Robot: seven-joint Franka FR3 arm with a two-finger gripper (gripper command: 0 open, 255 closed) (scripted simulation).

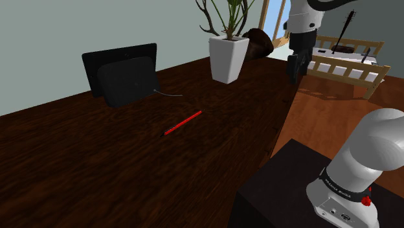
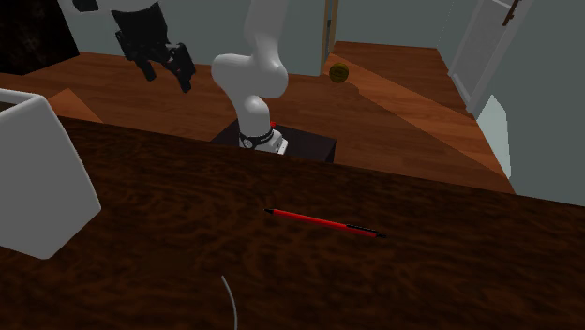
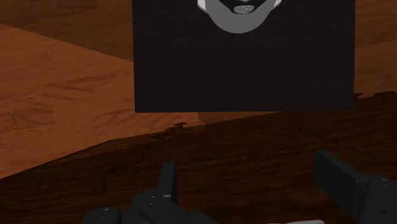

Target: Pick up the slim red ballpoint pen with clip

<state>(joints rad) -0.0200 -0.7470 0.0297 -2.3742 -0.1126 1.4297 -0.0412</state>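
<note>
Pen lies flat on the table, long axis near-left to far-right in the shoulder view; gripper hangs high, well off right, jaws apart, empty.

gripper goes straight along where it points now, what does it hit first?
Probably the dark wooden table, near its edge beside the black stand; the open gripper points down at it. Depth is unclear. The red pen lies off that line.

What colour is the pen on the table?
The pen is red, dark-tipped; best in second exterior view.
</note>
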